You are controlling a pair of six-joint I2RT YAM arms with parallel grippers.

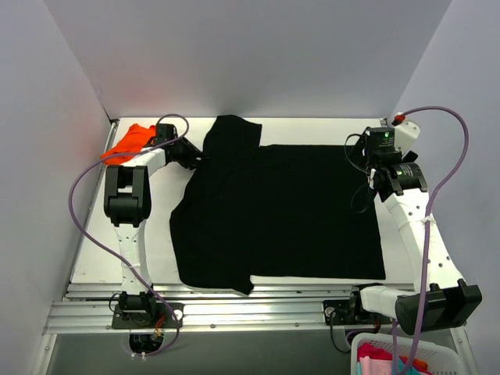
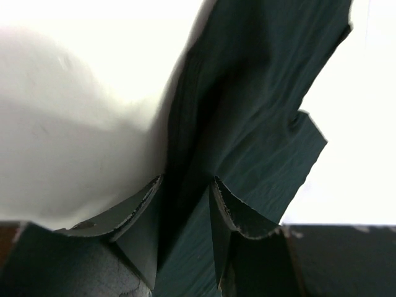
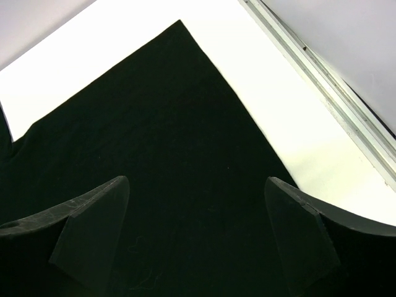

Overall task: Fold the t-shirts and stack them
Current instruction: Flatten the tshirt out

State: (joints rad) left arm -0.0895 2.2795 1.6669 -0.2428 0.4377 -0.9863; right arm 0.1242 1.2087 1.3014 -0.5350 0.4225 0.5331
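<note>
While the white worktop (image 1: 312, 131) fills most of the top view, the big black shirt (image 1: 297, 219) lies spread flat across its middle. One sleeve pokes toward the top of the frame. The small orange shirt (image 1: 134, 141) sits bunched in the upper left corner, apart from the black one. The left gripper (image 2: 187, 185) is pinched on a fold of black cloth near that sleeve. The right gripper (image 3: 197, 182) is wide open over the shirt's upper right corner and holds nothing. To fold well, I think the right gripper should go down and pinch its corner first. Then both should lift together and carry the edge across evenly.
</note>
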